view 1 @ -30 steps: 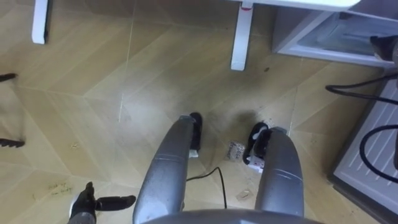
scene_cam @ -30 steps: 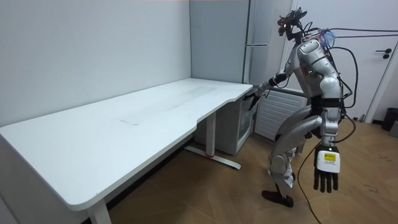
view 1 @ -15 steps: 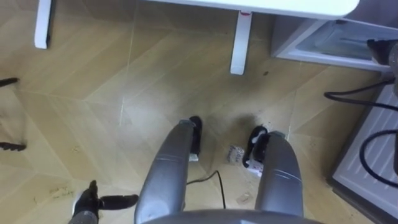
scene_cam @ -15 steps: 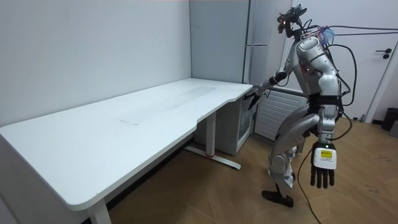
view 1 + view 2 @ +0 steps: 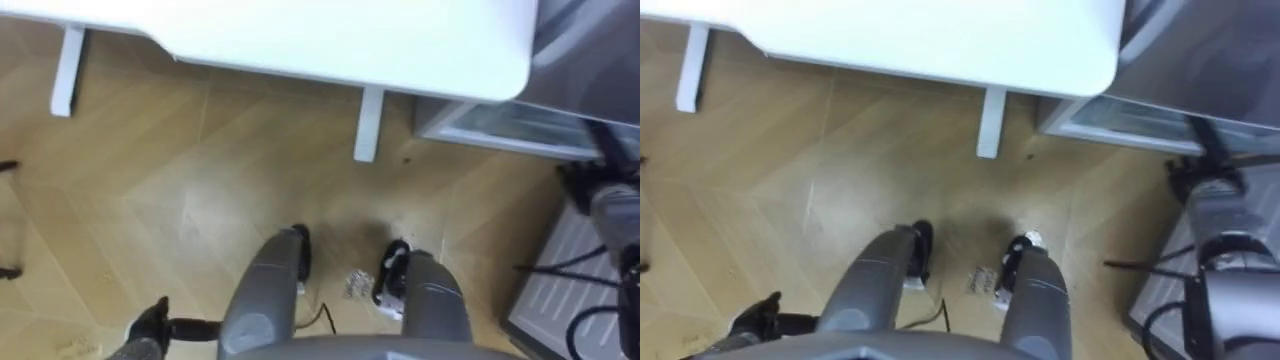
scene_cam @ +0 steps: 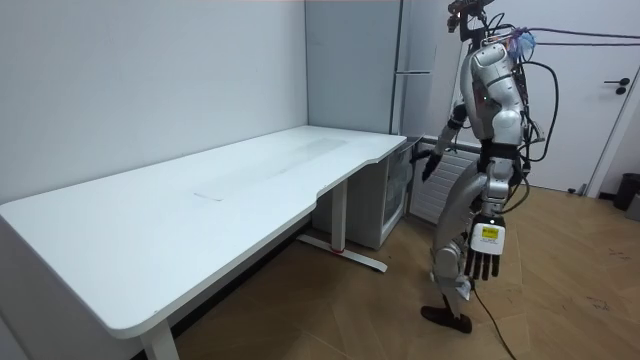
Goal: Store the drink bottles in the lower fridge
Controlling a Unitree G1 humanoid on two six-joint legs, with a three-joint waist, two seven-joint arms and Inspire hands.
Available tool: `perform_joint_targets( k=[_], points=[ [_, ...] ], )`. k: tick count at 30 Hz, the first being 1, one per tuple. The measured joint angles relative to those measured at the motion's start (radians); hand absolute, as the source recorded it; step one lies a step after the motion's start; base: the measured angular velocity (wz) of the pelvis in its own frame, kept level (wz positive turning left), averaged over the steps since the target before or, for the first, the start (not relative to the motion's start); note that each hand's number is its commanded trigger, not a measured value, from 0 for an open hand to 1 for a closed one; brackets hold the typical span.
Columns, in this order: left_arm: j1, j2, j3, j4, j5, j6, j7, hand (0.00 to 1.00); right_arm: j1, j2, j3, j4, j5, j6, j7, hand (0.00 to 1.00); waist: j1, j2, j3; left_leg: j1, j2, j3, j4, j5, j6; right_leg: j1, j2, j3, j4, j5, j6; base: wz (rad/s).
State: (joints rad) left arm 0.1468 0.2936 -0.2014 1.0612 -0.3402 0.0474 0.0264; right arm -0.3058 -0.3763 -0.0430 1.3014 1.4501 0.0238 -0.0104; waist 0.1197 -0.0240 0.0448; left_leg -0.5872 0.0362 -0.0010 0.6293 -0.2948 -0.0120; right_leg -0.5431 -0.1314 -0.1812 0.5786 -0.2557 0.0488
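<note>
Standing upright at the rounded end of the white desk (image 6: 230, 190), I was, by my reading, at the approach step, with no drink stowed yet. My left hand (image 6: 483, 262) hung beside my thigh with fingers straight and relaxed, holding nothing. My right hand (image 6: 428, 164) was raised toward the lower fridge (image 6: 383, 205); whether its fingers were spread or curled I could not tell. Where the drinks were I could not tell either, only that the left hand carried none. The fridge sat on the wooden floor (image 5: 200, 180) beyond the desk's end, just beside the desk leg (image 5: 368, 125). Whether its door was open was not clear to me. The next move probably called for bending down, since the fridge was low and my right hand was above it, then getting that hand on the door, and finding the drinks. For edges, the desk's corner overhung the floor ahead of my feet. A white ribbed panel (image 6: 440, 190) stood close on my right, near the fridge, so the right side was tight. Open floor lay to my left and behind me, which was the room for stepping back.
</note>
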Motion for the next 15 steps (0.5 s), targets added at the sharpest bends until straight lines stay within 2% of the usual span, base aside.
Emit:
perform_joint_targets(
  k=[1,2,3,7,9,14,15],
  points=[
    [0.000,-0.001,0.000,0.001,0.001,0.002,0.000,0.00,0.014,0.013,0.006,0.013,-0.012,0.001,0.011,0.00,-0.002,0.003,-0.0014,0.013,0.005,0.000,-0.009,0.000,-0.001,0.016,0.006,0.000,-0.018,0.006,0.000,-0.17],
    [-0.001,-0.005,0.000,0.005,0.007,0.009,-0.001,0.00,0.042,0.036,0.018,0.037,-0.032,0.006,0.017,0.00,-0.003,0.013,-0.0065,0.042,0.012,0.000,-0.027,-0.001,-0.001,0.053,0.017,-0.003,-0.054,0.017,0.000,-0.08],
    [-0.002,-0.013,0.001,0.010,0.009,0.011,0.000,0.00,0.079,0.052,0.029,0.047,-0.041,0.013,0.020,0.00,-0.005,0.025,-0.0149,0.069,0.013,0.000,-0.047,0.000,-0.001,0.084,0.022,-0.005,-0.085,0.025,0.003,-0.06],
    [0.006,-0.044,0.033,0.021,0.027,0.008,0.003,0.00,0.182,0.107,0.040,0.068,-0.056,0.014,0.051,0.00,-0.010,0.048,-0.0284,0.175,0.013,0.022,-0.119,0.002,0.000,0.185,0.029,0.008,-0.154,0.040,0.011,-0.11],
    [0.007,-0.055,0.043,0.034,0.027,0.003,0.002,0.00,0.220,0.138,0.044,0.101,-0.114,0.017,0.066,0.00,-0.024,0.062,-0.0355,0.246,0.012,0.026,-0.171,0.009,-0.001,0.255,0.031,0.005,-0.206,0.051,0.014,0.00],
    [0.020,-0.063,0.085,0.047,0.081,-0.013,0.003,0.00,0.303,0.158,0.046,0.095,-0.186,0.024,0.116,0.00,-0.051,0.051,-0.0322,0.377,0.011,0.048,-0.272,0.022,-0.008,0.358,0.034,0.012,-0.265,0.052,0.014,-0.08],
    [0.034,-0.063,0.094,0.046,0.087,-0.013,0.005,0.00,0.321,0.157,0.050,0.090,-0.212,0.025,0.126,0.00,-0.060,0.051,-0.0341,0.403,0.011,0.049,-0.291,0.023,-0.010,0.382,0.036,0.011,-0.278,0.052,0.014,0.00]
  ],
)
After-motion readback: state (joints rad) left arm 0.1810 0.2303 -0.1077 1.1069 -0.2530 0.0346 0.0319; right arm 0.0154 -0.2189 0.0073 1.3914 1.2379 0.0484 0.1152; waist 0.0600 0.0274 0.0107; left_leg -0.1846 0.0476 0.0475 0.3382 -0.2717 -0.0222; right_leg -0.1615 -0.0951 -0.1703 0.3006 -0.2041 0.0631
